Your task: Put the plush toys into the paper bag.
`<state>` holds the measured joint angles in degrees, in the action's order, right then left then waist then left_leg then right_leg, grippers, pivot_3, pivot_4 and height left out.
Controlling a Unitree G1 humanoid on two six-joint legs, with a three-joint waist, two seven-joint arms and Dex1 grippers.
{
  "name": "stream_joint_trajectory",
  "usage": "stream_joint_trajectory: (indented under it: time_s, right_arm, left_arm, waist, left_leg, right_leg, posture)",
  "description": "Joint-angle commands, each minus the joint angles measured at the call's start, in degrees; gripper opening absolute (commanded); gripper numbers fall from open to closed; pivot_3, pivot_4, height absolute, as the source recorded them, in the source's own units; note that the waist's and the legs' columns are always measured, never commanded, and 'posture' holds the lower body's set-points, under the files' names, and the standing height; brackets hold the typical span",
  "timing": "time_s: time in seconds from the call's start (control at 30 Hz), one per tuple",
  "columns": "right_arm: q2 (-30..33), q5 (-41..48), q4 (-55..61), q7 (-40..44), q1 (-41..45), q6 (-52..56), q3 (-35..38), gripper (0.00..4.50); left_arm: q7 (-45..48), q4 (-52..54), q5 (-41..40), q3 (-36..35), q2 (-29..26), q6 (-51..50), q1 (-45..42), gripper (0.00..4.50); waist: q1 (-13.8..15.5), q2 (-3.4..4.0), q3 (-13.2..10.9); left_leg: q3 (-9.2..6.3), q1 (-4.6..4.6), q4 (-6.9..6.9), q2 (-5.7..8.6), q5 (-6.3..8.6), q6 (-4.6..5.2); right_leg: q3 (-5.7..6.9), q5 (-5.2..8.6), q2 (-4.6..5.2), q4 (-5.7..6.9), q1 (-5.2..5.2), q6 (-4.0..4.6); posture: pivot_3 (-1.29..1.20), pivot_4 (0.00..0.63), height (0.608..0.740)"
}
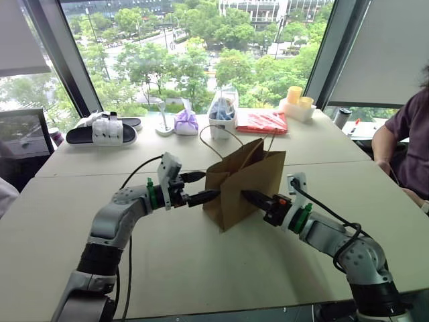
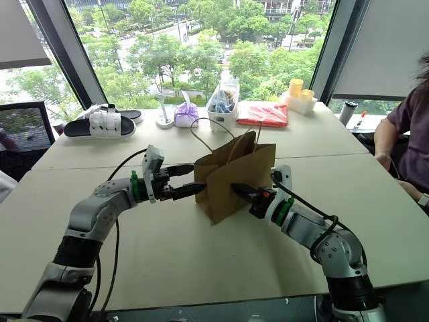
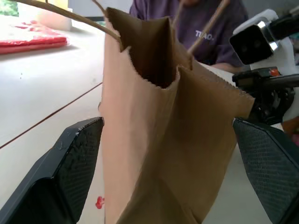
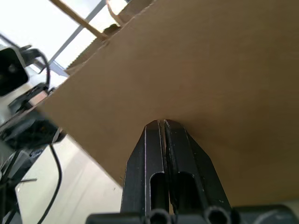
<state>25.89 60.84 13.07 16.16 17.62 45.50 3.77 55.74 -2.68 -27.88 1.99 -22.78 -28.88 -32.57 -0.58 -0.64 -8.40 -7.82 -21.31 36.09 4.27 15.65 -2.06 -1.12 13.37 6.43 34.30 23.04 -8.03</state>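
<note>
- The right gripper (image 1: 247, 195) is clenched, its fingers pressed together with the tips against the broad side of the paper bag (image 1: 244, 184); whether paper is pinched cannot be told.
- The left gripper (image 1: 204, 188) is spread wide, its fingers (image 3: 70, 163) flanking the bag's narrow end, probably to steady it.
- The bag stands upright between both grippers, long axis vertical, mouth and cord handles (image 1: 221, 131) upward.
- Plush toys cannot be made out; the bag's inside is hidden.
- Beyond the bag, a clear container (image 1: 223, 111) and a purple bundle (image 1: 186, 122) rest.

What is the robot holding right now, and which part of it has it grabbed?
The right gripper is shut with its tips against the paper bag's side wall; whether it pinches paper cannot be told. The left gripper is open around the bag's other side.
</note>
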Motion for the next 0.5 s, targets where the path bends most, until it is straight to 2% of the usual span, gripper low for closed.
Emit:
stream_joint_trajectory:
  time_s: [0.03,0.37,0.5]
  right_arm:
    - [-0.31,-1.69,0.42,1.49,1.77,0.08,0.89,0.08]
    - [-4.27,-5.06,-0.13,1.59,2.86,0.77,0.48,0.08]
    - [-4.59,-5.53,0.08,2.21,2.70,1.53,1.03,0.08]
  left_arm:
    - [0.16,2.89,-0.62,0.49,0.85,1.03,-0.22,4.50]
    - [-1.45,7.89,-2.48,1.48,2.88,-2.27,1.89,4.50]
    - [-5.17,5.36,0.38,1.67,4.12,-0.56,1.26,4.50]
  waist:
    - [-0.04,0.00,0.00]
    - [-0.15,0.01,0.00]
    - [-0.13,0.01,0.01]
  left_leg:
    - [-0.01,-0.01,-0.01,0.00,0.00,0.00]
    - [-0.02,-0.01,0.01,-0.01,0.00,0.01]
    - [-0.02,0.00,0.02,-0.01,0.00,0.01]
  right_leg:
    - [0.00,0.00,0.00,0.00,0.01,0.00]
    - [0.00,0.00,-0.02,0.02,0.03,-0.01]
    - [0.00,0.00,-0.02,0.02,0.02,-0.01]
  posture:
    - [0.00,0.150,0.740]
    - [0.00,0.150,0.740]
    - [0.00,0.150,0.740]
